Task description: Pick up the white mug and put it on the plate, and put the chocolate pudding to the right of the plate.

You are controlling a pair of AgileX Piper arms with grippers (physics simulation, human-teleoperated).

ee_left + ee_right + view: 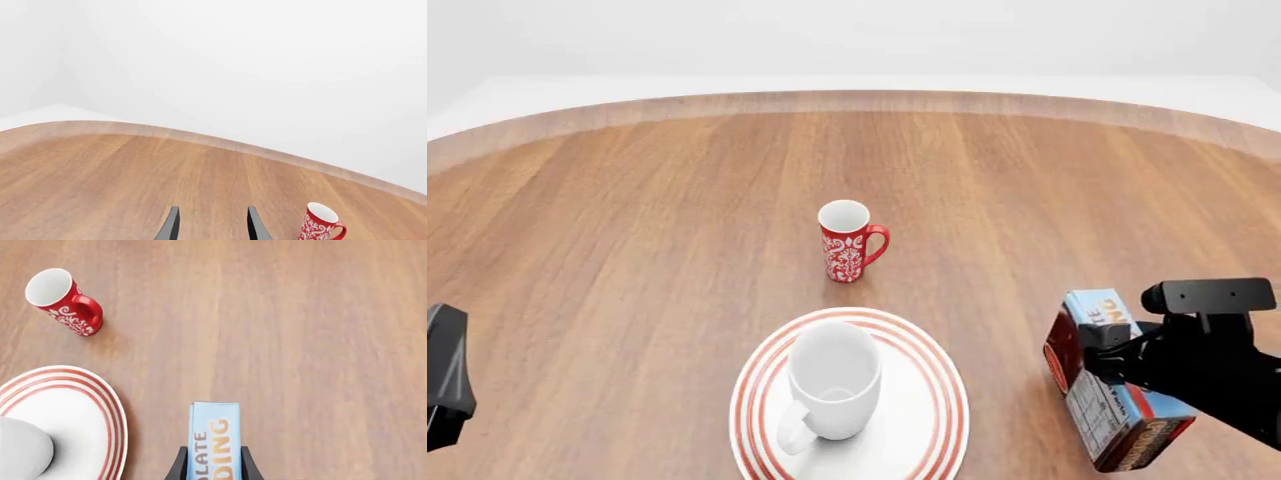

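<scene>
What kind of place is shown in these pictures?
Probably a simulated tabletop test scene, not a real room: a bare wooden table before blank white walls, with only a white mug on a red-ringed plate, a patterned red mug and a chocolate pudding box.

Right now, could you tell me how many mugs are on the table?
2. The white mug stands on the plate; the red patterned mug stands on the bare wood beyond the plate, toward the table's middle. None appears hidden.

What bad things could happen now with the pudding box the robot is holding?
1. The right end effector pinches only the narrow sides of the chocolate pudding, and the carton looks tilted, so it might tip over when let go.
2. The carton sits fairly near the plate; a nudge toward it could bump the rim and jostle the white mug.
</scene>
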